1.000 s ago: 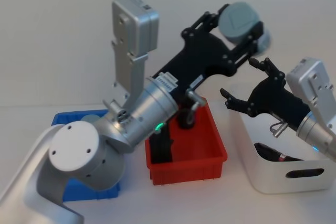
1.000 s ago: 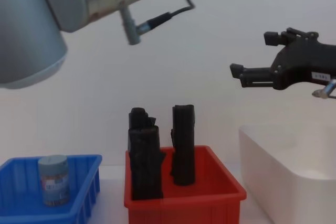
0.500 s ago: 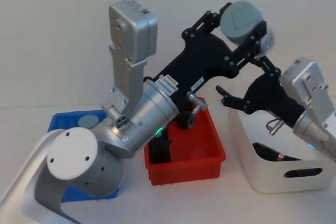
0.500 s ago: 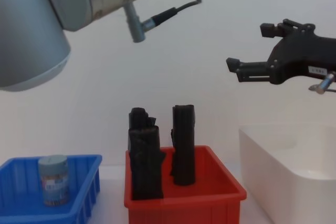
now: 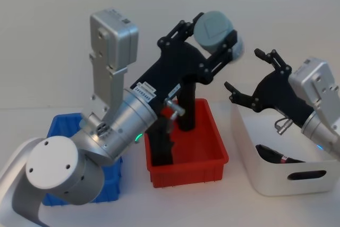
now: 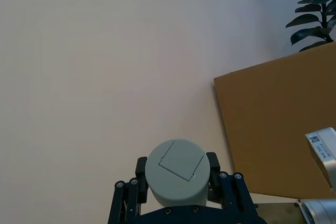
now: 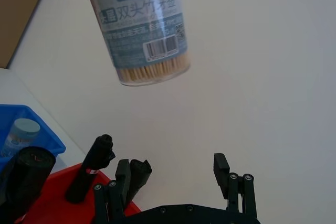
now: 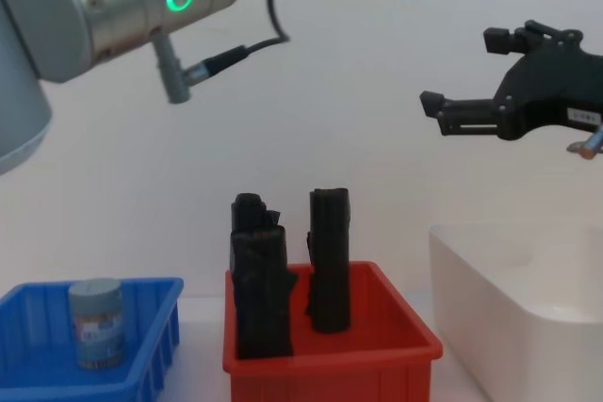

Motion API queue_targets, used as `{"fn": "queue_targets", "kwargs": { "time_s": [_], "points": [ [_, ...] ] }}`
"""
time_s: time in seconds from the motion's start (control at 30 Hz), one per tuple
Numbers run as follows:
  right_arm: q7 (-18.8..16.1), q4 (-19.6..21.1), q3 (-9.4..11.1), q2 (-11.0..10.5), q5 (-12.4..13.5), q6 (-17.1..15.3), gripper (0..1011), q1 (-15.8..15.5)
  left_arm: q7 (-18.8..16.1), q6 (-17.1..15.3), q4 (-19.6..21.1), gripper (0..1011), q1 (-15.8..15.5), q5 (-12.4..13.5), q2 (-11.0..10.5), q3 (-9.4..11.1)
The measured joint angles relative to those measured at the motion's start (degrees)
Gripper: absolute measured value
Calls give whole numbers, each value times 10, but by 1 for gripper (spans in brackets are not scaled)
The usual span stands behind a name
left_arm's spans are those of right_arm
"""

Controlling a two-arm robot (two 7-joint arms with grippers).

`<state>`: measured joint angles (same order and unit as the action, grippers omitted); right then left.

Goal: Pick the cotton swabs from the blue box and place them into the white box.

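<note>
Left gripper (image 5: 214,31): upper middle of the head view, high above the red bin; its fingers are clamped on a swab jar.
Swab jar (image 5: 217,26): in the air and tilted, with its grey-blue lid facing the head camera. In the chest view its lower end shows at the top edge, up and to the left of the right gripper.
Right gripper (image 5: 246,70): right of centre in the head view, above the left end of the white box. Its fingers are spread wide with nothing between them, and it is apart from the held jar.
Second swab jar (image 8: 97,322): stands upright in the blue box, lower left of the chest view.
Blue box (image 8: 155,303): lower left, just beside the red bin.
Red bin (image 5: 191,166): bottom centre, between the blue box and the white box.
Black rolls (image 8: 259,280): stand upright in the red bin.
White box (image 5: 276,182): lower right of the head view, with a dark thing (image 5: 279,158) lying inside.
</note>
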<state>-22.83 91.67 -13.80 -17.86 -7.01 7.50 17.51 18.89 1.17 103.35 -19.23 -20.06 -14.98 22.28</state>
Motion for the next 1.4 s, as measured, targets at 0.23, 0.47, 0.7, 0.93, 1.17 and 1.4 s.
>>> {"fn": "queue_targets", "kwargs": {
  "time_s": [0.23,0.47,0.7,0.93,1.17,1.4],
  "points": [
    [6,7,1,-3,2,0,1002,-4,-2,3,-1,671,4,-2,-9,-5],
    [-1,6,-1,-3,2,5,1002,-5,3,2,-10,671,1,-1,-10,-6],
    [-22,3,-7,-4,-4,17,1002,-6,22,-8,-32,671,-8,8,-7,-5],
    [-36,6,-13,-6,-8,26,1002,-13,39,-18,-57,671,-18,17,-2,-3],
    [-32,14,-18,-7,-14,23,1002,-20,45,-24,-71,671,-21,23,-1,0],
    [-21,21,-22,-6,-17,14,1002,-25,47,-31,-74,671,-18,26,-4,1]
  ]
}}
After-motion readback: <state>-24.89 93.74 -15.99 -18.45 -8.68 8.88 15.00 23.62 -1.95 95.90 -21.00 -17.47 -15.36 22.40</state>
